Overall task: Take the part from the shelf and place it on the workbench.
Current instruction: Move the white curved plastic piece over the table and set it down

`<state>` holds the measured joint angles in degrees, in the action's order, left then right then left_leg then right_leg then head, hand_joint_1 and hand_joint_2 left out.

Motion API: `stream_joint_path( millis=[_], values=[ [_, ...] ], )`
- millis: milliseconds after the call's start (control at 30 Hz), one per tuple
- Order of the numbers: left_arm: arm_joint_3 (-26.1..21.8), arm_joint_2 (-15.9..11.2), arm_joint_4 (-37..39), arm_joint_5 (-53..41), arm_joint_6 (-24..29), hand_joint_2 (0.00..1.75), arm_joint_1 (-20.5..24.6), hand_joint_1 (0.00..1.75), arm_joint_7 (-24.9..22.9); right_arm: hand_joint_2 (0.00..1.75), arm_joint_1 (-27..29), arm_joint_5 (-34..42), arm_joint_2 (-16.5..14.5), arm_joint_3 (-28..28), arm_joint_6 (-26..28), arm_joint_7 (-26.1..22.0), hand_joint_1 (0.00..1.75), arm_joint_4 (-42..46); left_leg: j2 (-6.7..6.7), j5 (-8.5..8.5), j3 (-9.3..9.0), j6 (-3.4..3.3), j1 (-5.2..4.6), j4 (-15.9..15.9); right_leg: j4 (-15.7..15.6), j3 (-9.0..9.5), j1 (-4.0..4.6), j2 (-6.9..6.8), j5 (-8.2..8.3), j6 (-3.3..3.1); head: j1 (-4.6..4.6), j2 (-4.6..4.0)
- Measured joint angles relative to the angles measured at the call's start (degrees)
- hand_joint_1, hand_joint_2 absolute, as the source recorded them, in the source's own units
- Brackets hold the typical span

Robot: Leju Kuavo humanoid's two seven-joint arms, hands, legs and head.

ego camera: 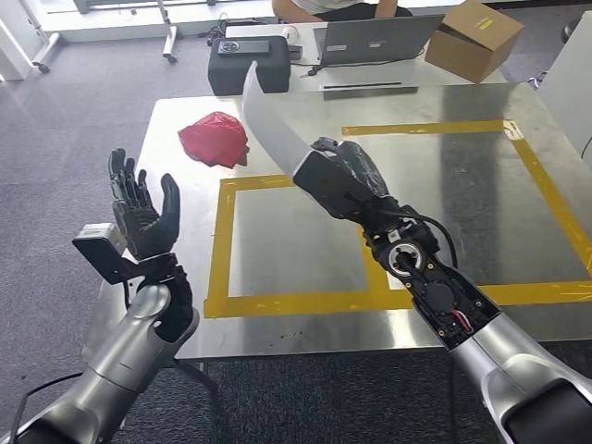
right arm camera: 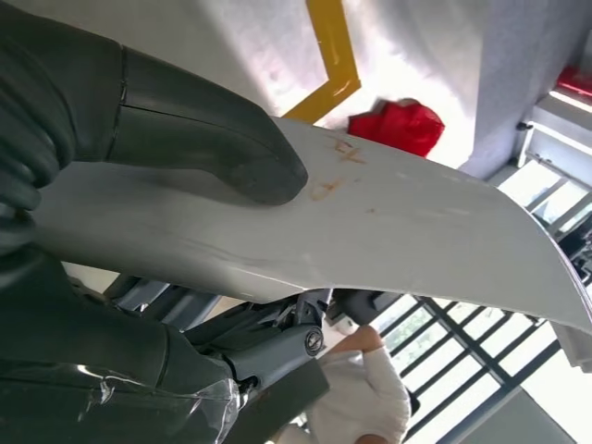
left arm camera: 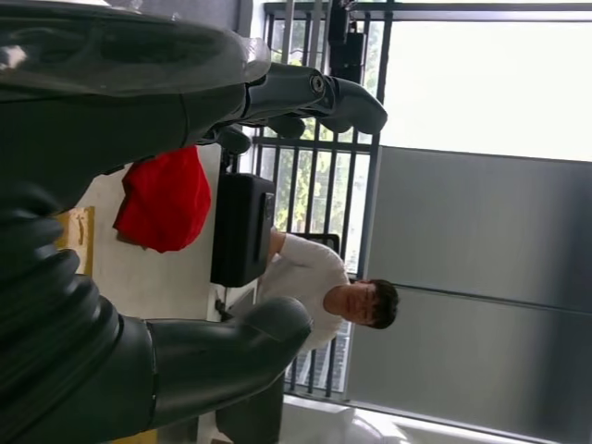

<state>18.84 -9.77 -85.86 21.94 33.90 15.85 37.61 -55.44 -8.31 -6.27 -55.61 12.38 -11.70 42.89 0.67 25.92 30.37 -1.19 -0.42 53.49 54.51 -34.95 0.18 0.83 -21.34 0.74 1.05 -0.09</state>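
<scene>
The wide, shiny metal desk, marked with a rectangle of yellow tape, lies under both arms, and the main risk judged from here is a bad landing on it: the long, curved, pale grey sheet-like part is gripped at one end only, so most of its length juts free towards the far side of the desk and could swing, tip down first, or twist out of the grip if the arm lowers it quickly or at an angle. Its free end also points towards the black case and the open laptop at the far edge, where a person sits, so a wide sweep could strike them. The crumpled red cloth lies on the desk outside the tape, near the part, and could be caught under it. The right hand is clamped on the part's near end, thumb pressed on its upper face in the right wrist view, holding it in the air above the taped area. The left hand is raised beside the desk's left edge, fingers spread, holding nothing.
</scene>
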Motion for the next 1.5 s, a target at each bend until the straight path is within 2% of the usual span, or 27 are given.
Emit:
stream_joint_path(
  millis=[233, 500, 767, 1167, 1500],
  values=[
    [0.00, 0.92, 0.60, -0.29, -0.47, 1.75, 0.14, 0.00, 0.01, 1.75, -0.89, 0.52, -2.97, -1.09, -0.34, -0.89, 1.75, -1.65, 0.00, 0.00, -0.01, 0.00, 0.00, 0.00, -0.01, 0.01, 0.00, 0.00, 0.00, 0.00, 0.00, 0.00],
    [0.00, 1.51, 1.02, -0.37, -0.82, 1.75, 0.22, 0.00, 0.01, 1.75, -1.06, 0.52, -4.53, -1.85, -0.41, -0.99, 1.75, -3.19, 0.00, 0.00, -0.01, 0.00, -0.01, 0.01, -0.03, 0.02, 0.00, 0.00, 0.00, 0.00, 0.00, 0.00],
    [0.00, 3.29, 2.37, -2.03, -3.98, 1.75, 1.01, 0.00, 0.01, 1.75, -1.27, 0.26, -6.45, -3.05, -0.61, -0.44, 1.75, -6.16, 0.00, 0.00, -0.01, 0.00, -0.01, 0.01, -0.03, 0.02, 0.00, 0.00, 0.00, 0.00, 0.00, 0.00],
    [-0.02, 5.19, 3.96, -4.10, -6.13, 1.75, 1.07, 0.00, 0.01, 1.75, -1.39, -0.71, -6.34, -4.03, 2.26, 2.84, 1.75, -11.79, -0.01, 0.00, -0.03, 0.00, -0.01, 0.04, -0.05, 0.02, 0.00, 0.01, 0.01, 0.00, 0.00, 0.00],
    [-0.02, 6.84, 5.07, -4.86, -7.22, 1.75, 1.07, 0.00, 0.01, 1.75, -3.54, -3.37, -3.09, -4.03, 6.91, 8.67, 1.75, -14.47, -0.03, 0.00, -0.03, 0.00, -0.02, 0.06, -0.09, 0.02, 0.00, 0.02, 0.08, 0.00, 0.00, 0.00]
  ],
)
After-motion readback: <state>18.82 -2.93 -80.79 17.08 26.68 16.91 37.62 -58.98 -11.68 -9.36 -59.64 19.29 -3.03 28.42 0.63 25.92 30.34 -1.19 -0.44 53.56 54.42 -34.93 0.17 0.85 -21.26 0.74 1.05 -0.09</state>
